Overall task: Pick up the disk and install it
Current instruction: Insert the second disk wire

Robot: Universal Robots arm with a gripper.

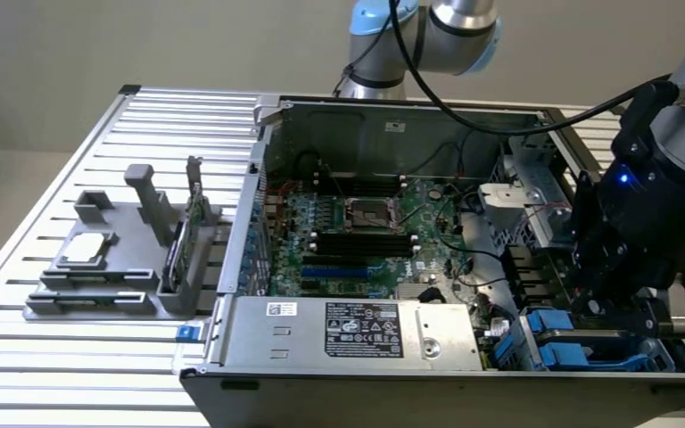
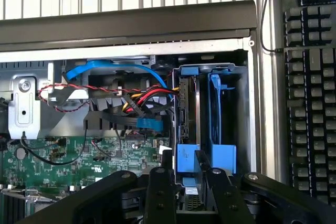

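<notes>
Two fingers: matte black, angular, of gripper, part open just above disk.
Disk: flat grey slab, blue plastic rails, upright in bay.
Bay: sheet-metal walls.

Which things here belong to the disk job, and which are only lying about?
Job:
- disk, in the blue bay
- gripper just above it
- computer case

Lying about:
- grey holder with a small silver chip
- keyboard
</notes>
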